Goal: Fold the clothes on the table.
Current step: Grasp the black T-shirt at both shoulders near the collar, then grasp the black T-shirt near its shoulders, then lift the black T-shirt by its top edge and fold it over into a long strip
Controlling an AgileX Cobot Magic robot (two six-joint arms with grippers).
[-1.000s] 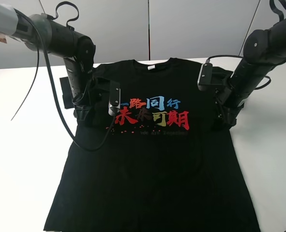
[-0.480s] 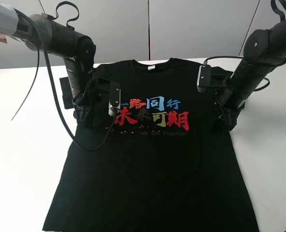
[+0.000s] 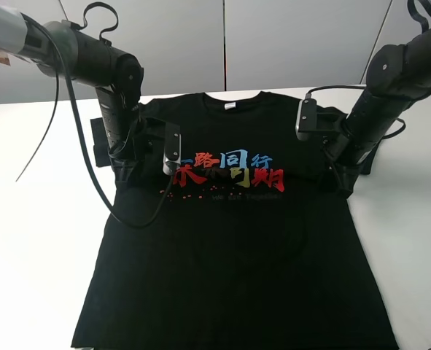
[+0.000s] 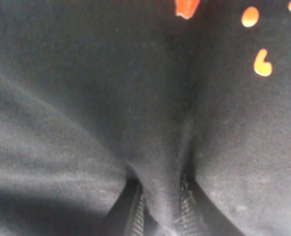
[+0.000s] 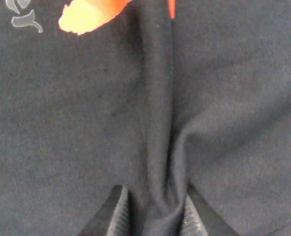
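Observation:
The black T-shirt (image 3: 237, 248) lies front up on the white table (image 3: 33, 240), its white neck label (image 3: 230, 106) at the far side and its coloured print (image 3: 230, 168) on the chest. My left gripper (image 3: 131, 173) is shut on a pinched ridge of shirt fabric near the left armpit. The left wrist view shows the fold (image 4: 160, 187) between its fingers (image 4: 135, 216). My right gripper (image 3: 343, 181) is shut on a similar ridge at the right armpit. The right wrist view shows that fold (image 5: 157, 147) between the fingers (image 5: 116, 211).
A black cable (image 3: 84, 168) loops from the left arm over the table and the shirt's left side. The left sleeve (image 3: 98, 138) sticks out behind the left arm. A grey wall stands behind the table's far edge. White tabletop shows on both sides of the shirt.
Both grippers have pulled the pinched fabric slightly up and toward the far side. The chest print looks more squeezed, and the bottom hem looks about as wide as before.

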